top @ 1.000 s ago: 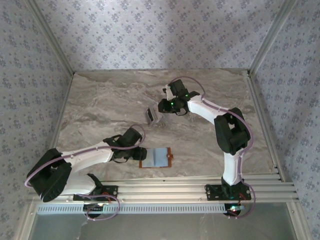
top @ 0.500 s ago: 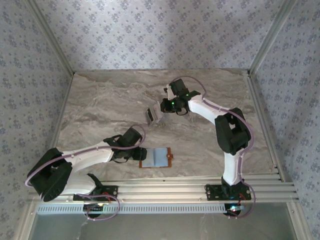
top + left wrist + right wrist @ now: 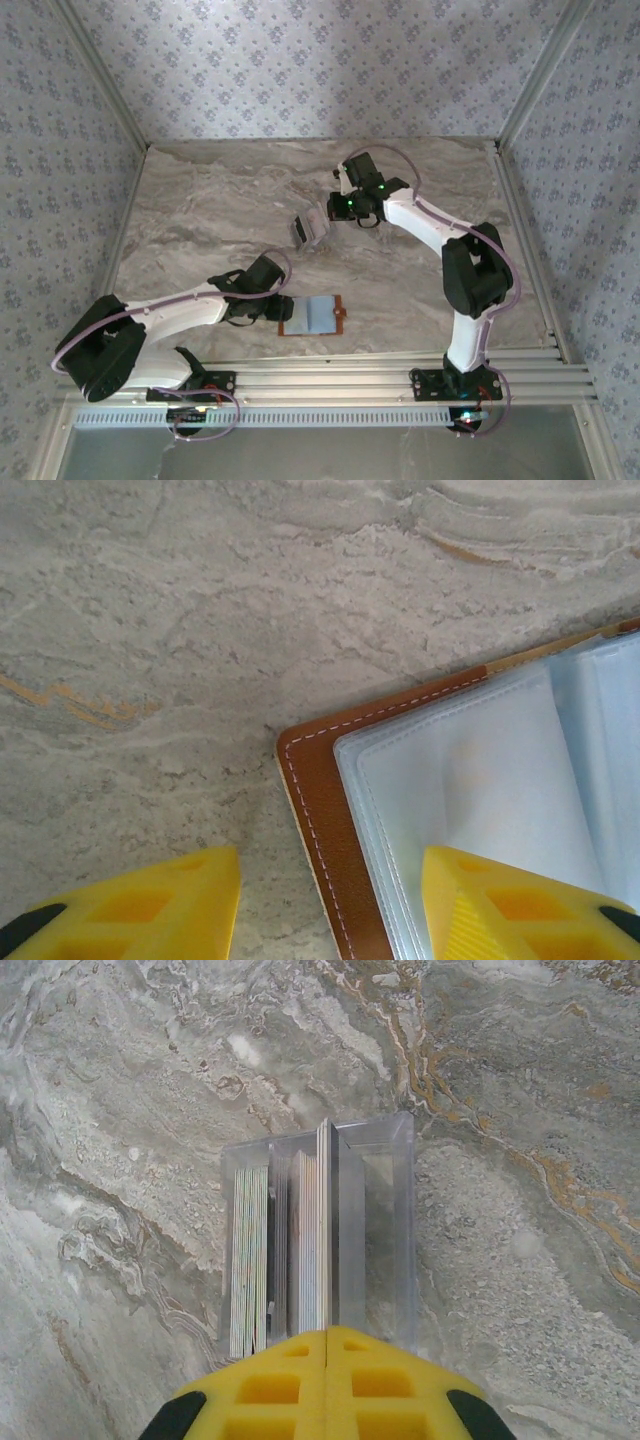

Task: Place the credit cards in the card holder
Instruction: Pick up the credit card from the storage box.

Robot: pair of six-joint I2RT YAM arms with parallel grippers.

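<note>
Twelve o'clock of the card holder, the credit cards stand edgewise in a clear rack. My right pincer is pressed shut at one card's top edge. Likely thin, stiff, slick: pinch mid-edge, lift straight.

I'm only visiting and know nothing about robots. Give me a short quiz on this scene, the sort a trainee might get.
1. True or false: the card holder lies open on the table.
2. The credit cards stand on edge in: A) a clear stand, B) a bowl, C) a drawer.
3. Fill in: the right arm's fingers are ____ (open/shut).
Key: 1 true; 2 A; 3 shut.
</note>
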